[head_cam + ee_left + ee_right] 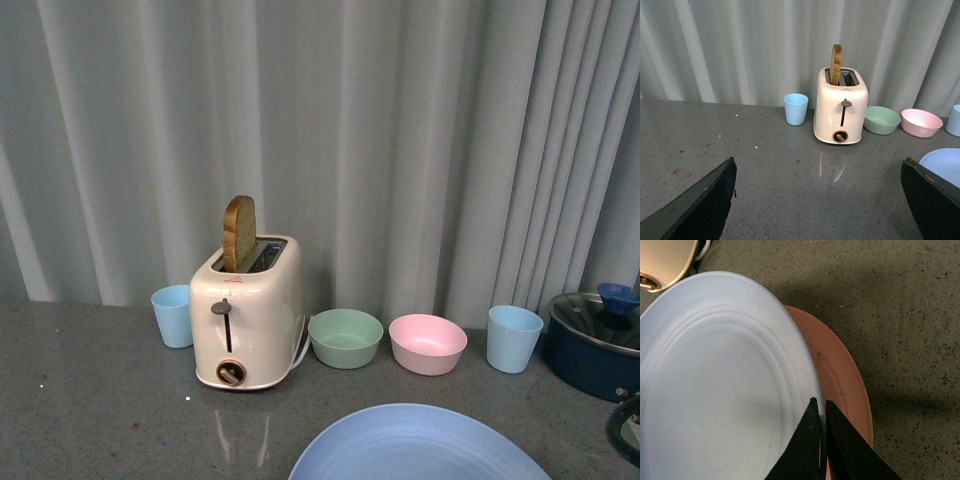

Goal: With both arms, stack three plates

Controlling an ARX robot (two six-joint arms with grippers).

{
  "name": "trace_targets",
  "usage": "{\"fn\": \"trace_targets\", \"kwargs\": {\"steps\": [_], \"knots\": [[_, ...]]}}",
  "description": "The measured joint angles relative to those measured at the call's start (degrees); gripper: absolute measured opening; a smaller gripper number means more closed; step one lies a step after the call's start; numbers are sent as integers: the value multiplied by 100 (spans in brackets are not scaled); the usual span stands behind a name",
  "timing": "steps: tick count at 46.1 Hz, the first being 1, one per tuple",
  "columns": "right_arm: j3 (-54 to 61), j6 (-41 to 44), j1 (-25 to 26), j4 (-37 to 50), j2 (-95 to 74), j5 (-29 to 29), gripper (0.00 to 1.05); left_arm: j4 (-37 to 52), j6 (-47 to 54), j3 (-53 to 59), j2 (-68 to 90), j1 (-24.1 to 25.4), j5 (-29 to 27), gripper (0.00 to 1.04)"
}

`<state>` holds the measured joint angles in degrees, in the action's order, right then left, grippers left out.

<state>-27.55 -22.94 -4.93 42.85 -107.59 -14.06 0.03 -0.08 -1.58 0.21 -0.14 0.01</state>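
The right gripper (821,407) had its jaws pinched on the rim of the light blue plate (725,385), which overlapped the pink plate (840,375) near the toaster (247,315). The left gripper (817,200) stood wide open, empty. Placing seemed underway; next, centring and release.

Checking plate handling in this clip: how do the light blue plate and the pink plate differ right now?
The light blue plate lies over the pink plate, which sits beneath it, offset to one side. Most of the blue plate's face shows in the right wrist view; of the pink plate only a crescent of rim shows. The right tool is shut on the blue plate's rim, not on the pink plate. Both are round, shallow and matte.
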Motion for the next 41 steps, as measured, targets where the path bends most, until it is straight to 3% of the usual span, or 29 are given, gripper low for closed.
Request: {"fn": "trace_targets", "kwargs": {"steps": [36,41], "knots": [[61,31,247,33,-407,-28,3,0,0,0,0,0,0,98],[63,42,269,33,-420,-90,20,0,0,0,0,0,0,98]]}}
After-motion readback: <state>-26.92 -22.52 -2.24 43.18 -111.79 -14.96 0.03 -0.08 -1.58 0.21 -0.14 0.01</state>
